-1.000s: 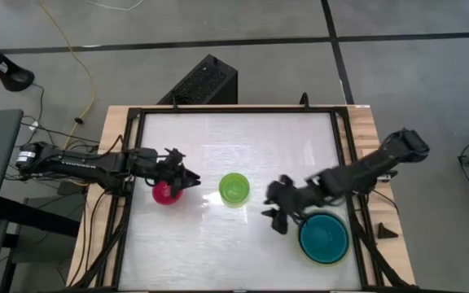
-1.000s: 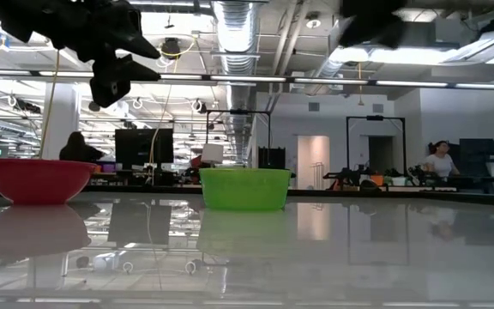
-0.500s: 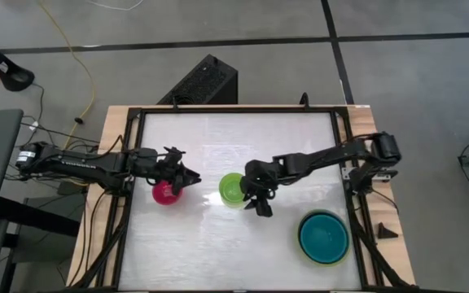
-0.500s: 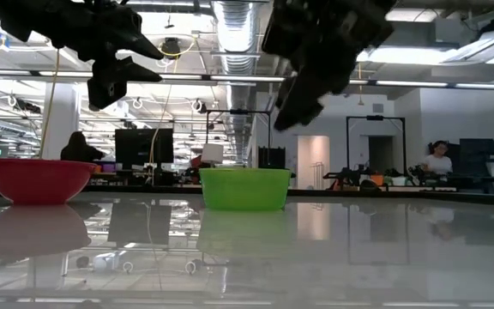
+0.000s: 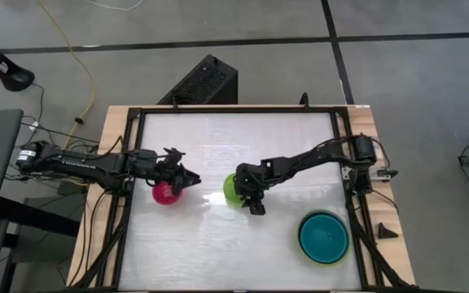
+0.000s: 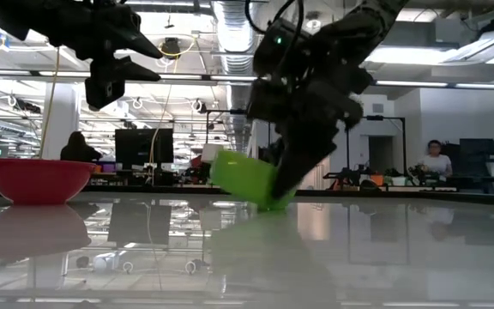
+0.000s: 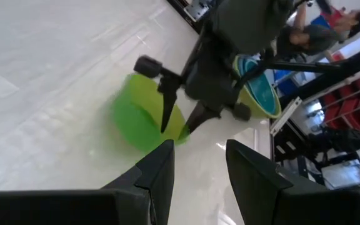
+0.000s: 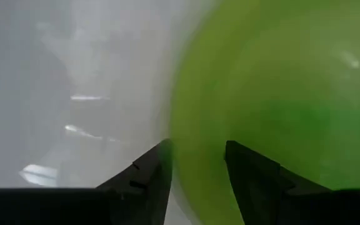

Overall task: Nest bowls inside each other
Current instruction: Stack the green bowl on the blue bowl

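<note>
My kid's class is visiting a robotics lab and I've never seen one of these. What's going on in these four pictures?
This is a robot with two dark arms, each ending in a two-finger gripper, working at a white table. Its job is to nest bowls inside each other.

One picture looks straight down from above, one looks level across the tabletop into the room behind, and two come from cameras on the arms' wrists.

On the table are a pink bowl, a small green bowl and a teal bowl with what looks like others nested under it.

The right gripper is at the green bowl's rim, one finger inside and one outside; the bowl is tipped up on its edge, as the level view shows. The left gripper hovers open over the pink bowl, holding nothing.
</note>
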